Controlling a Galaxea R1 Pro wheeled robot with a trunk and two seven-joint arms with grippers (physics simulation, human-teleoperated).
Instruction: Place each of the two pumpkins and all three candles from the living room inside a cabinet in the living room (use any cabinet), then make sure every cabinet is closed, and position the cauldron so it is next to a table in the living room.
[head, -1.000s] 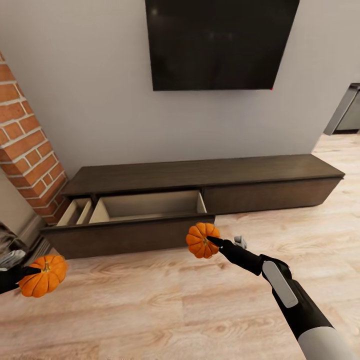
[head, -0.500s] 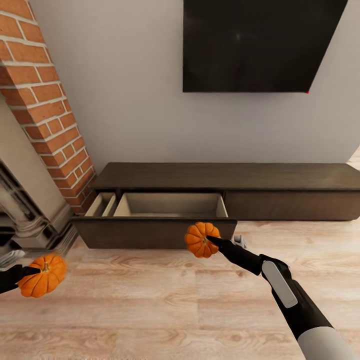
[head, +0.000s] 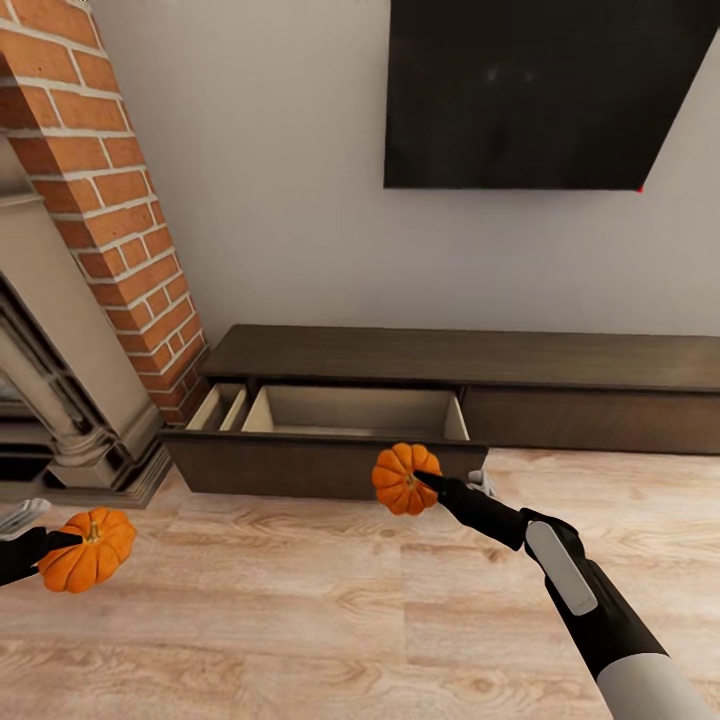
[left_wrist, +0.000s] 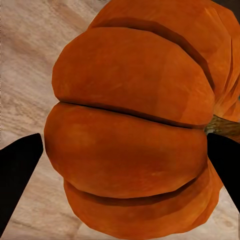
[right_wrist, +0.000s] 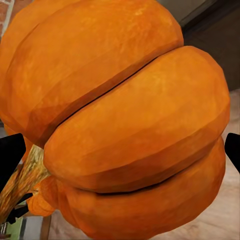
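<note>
Right tool (head: 425, 484) grips a pumpkin (head: 403, 479) at mid-frame, held over the floor (head: 300, 600) just before the cabinet (head: 460, 360). Its drawer (head: 330, 425) stands pulled open, pale inside. Left tool (head: 40, 540) clamps the second pumpkin (head: 88, 549) at lower left. Brick chimney (head: 100, 200) and a fireplace surround (head: 60, 400) fill the left; a dark screen (head: 540, 90) hangs upper right.
</note>
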